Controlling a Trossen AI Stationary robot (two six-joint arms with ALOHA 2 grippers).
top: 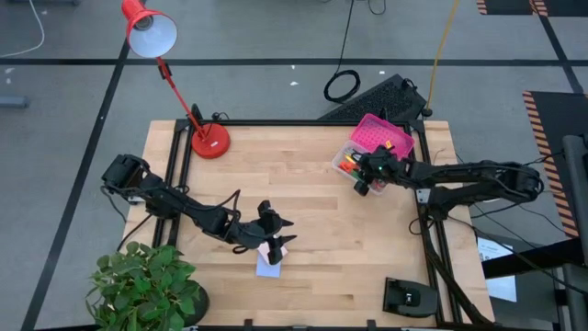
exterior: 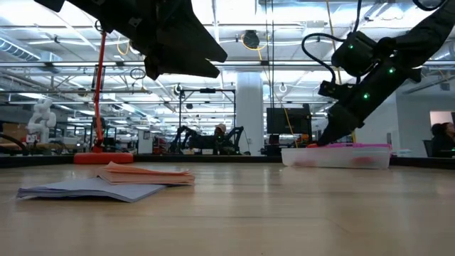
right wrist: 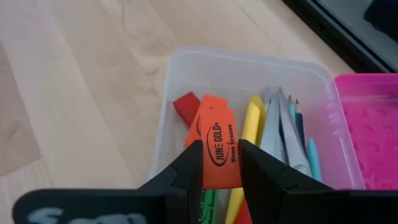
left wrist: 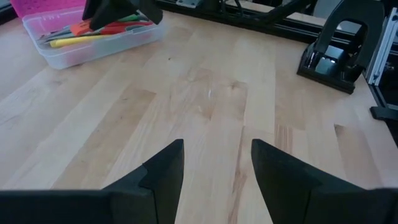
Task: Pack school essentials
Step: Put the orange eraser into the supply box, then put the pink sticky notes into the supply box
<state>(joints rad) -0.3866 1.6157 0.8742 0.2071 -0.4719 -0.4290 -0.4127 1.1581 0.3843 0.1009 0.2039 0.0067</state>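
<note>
A clear plastic box [top: 352,158] with its pink lid [top: 384,135] open stands at the table's far right and holds pens, a red eraser [right wrist: 185,106] and a yellow pen [right wrist: 251,124]. My right gripper [top: 364,177] reaches into it, shut on an orange eraser [right wrist: 219,144]. Near the front middle, a pink sticky-note pad [exterior: 146,174] lies partly on a lavender pad [exterior: 85,188], both flat on the table. My left gripper [top: 278,235] hangs open just above them, touching nothing. My right gripper pinches the orange eraser by its two long sides [right wrist: 219,168] between the two fingers. The printed face is toward the camera and the eraser's far end [right wrist: 212,102] sticks out past the fingertips. The fingers slant down from the table's right, over the box's inside.
A red desk lamp [top: 209,140] stands at the far left, and a potted plant [top: 147,290] at the near left corner. A black stand [top: 409,296] sits at the near right. A keyboard [top: 377,99] lies behind the box. Bare wood lies between the two grippers.
</note>
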